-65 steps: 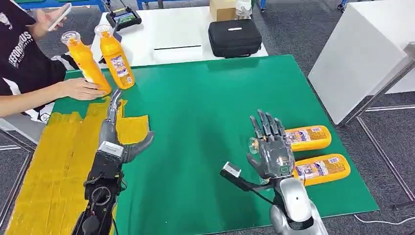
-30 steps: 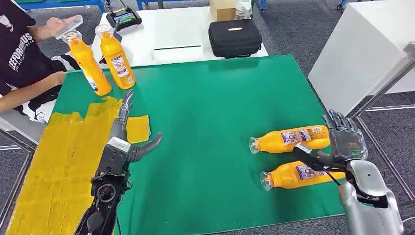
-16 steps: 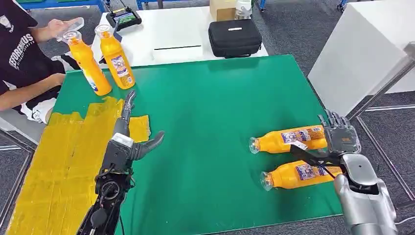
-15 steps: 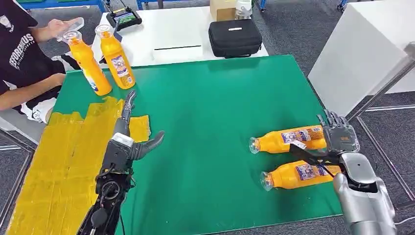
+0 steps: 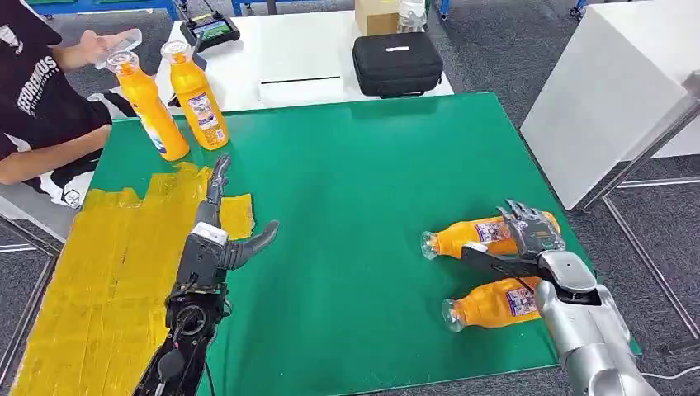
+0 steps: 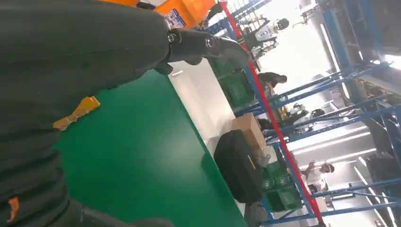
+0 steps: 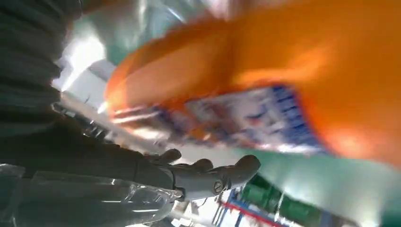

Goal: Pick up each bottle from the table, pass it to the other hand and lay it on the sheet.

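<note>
Two orange bottles lie on the green mat (image 5: 355, 181) at the right, a farther one (image 5: 462, 238) and a nearer one (image 5: 490, 304). My right hand (image 5: 528, 238) hovers over the farther bottle's labelled end with its fingers spread, gripping nothing. The right wrist view has that bottle (image 7: 265, 90) blurred and very close, with the fingers (image 7: 208, 172) stretched out beside it. My left hand (image 5: 216, 235) is open above the yellow sheet's (image 5: 99, 272) inner edge. Two more orange bottles (image 5: 148, 106) (image 5: 196, 97) stand at the mat's far left corner.
A person sits at the far left, with one arm (image 5: 41, 161) by the mat's corner and a phone (image 5: 115, 43) in a hand. A black case (image 5: 396, 62) lies on the white table (image 5: 297, 58) behind. A white cabinet (image 5: 615, 91) stands at the right.
My right hand has moved in from the mat's right edge to above the farther lying bottle. My left hand has barely shifted. The person's hand has left the standing bottle.
</note>
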